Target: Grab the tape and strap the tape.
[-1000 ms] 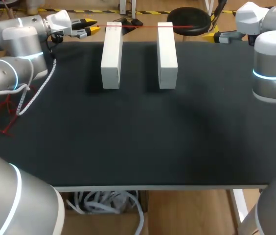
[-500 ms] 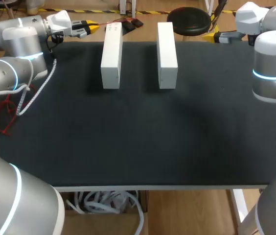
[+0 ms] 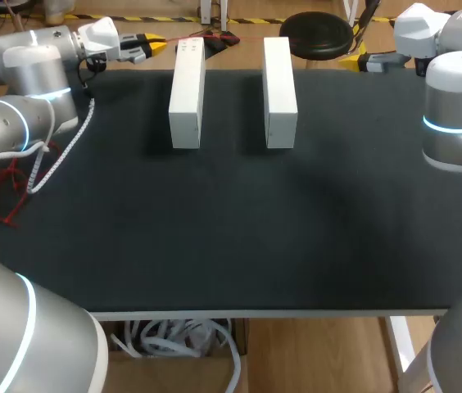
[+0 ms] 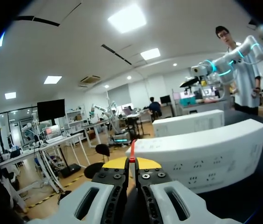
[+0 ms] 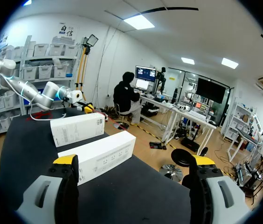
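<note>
- Fingers of the left gripper (image 4: 131,163) are pressed together, their yellow tips clamped on the end of the tape (image 4: 132,150), a thin red strand that comes out from between them.
- From overhead, the left gripper (image 3: 147,45) sits at the far left corner of the desk (image 3: 231,229), just past its far edge and pointing right.
- The tape (image 3: 169,38) runs right from those tips toward the far end of the left box (image 3: 187,94). Whether it touches the box cannot be told, and its other end is too thin to trace.
- Right gripper (image 5: 134,161) has its fingers wide apart with nothing between them.
- In the overhead view the right gripper (image 3: 352,59) is at the far right of the desk, by the far edge, pointing left and well apart from the tape.
- Two long white boxes lie side by side on the far half of the desk, running near to far with a gap between them. The right box (image 3: 279,92) is about level with the left one.
- Left wrist view: the left box (image 4: 206,154) is just beside the fingers, and the right box (image 4: 190,123) lies behind it.
- Right wrist view: the right box (image 5: 99,156) lies ahead of the open fingers, with the left box (image 5: 78,128) beyond it.
</note>
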### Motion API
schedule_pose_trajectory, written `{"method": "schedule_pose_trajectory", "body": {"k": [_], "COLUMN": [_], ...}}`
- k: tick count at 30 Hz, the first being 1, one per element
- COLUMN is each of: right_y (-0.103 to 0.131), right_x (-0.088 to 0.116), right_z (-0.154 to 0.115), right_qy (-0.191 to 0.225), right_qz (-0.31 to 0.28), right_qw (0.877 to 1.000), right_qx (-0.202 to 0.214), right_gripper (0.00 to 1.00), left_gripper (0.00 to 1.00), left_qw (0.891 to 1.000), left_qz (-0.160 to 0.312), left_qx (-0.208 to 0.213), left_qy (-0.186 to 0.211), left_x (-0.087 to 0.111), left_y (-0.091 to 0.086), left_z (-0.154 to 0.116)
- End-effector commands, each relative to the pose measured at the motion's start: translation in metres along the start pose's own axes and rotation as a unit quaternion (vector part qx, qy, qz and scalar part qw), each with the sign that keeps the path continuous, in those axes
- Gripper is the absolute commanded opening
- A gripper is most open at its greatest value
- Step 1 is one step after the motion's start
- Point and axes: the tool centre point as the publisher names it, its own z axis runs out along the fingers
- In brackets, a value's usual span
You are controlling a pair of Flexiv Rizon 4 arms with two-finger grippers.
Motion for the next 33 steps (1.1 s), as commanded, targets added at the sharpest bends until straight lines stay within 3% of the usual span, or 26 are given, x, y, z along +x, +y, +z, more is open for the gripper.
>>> {"method": "schedule_pose_trajectory", "body": {"k": [1, 13, 22, 33], "right_y": [0.0, 0.0, 0.0, 0.0], "right_x": [0.0, 0.0, 0.0, 0.0], "right_z": [0.0, 0.0, 0.0, 0.0], "right_qy": [0.0, 0.0, 0.0, 0.0], "right_qz": [0.0, 0.0, 0.0, 0.0], "right_qw": [1.0, 1.0, 1.0, 1.0], "right_qx": [0.0, 0.0, 0.0, 0.0], "right_gripper": [1.0, 1.0, 1.0, 1.0], "left_gripper": [0.0, 0.0, 0.0, 0.0], "left_qw": [0.791, 0.831, 0.847, 0.869], "left_qz": [0.016, 0.045, 0.07, 0.129], "left_qx": [0.01, 0.048, 0.048, 0.059], "left_qy": [0.612, 0.553, 0.525, 0.474], "left_x": [-0.009, -0.006, -0.008, -0.01], "left_y": [-0.003, -0.047, -0.084, -0.143], "left_z": [0.002, 0.003, -0.001, -0.001]}}
